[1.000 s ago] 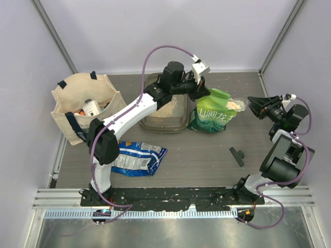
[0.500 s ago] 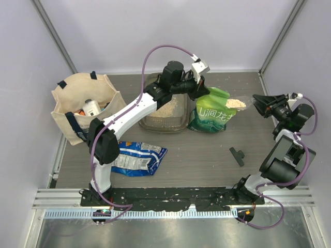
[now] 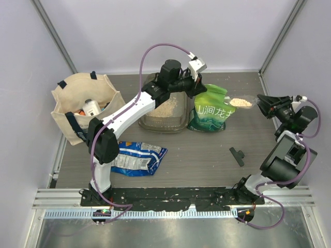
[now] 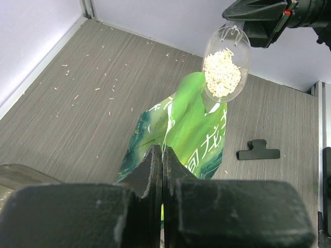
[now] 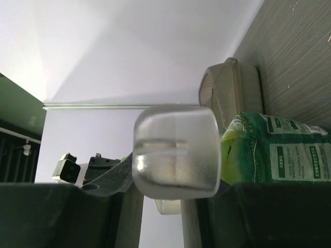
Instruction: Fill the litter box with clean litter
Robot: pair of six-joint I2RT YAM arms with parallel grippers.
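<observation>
**A:** Left tool (image 4: 163,155) is pressed tight together, pinching the top edge of the green bag (image 4: 192,129)!

**B:** And the right tool (image 3: 261,102) grips a clear scoop (image 4: 226,57) by its handle. Clean litter (image 4: 222,75) is heaped inside, up in the air beside the bag's top.

**A:** The litter box (image 3: 161,129) sits on the desk (image 3: 207,150), just left of that bag, with a tan layer inside.

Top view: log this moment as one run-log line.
left gripper: shut on green bag, top edge | right gripper: shut on clear scoop loaded with clean litter | litter box: partly filled
</observation>
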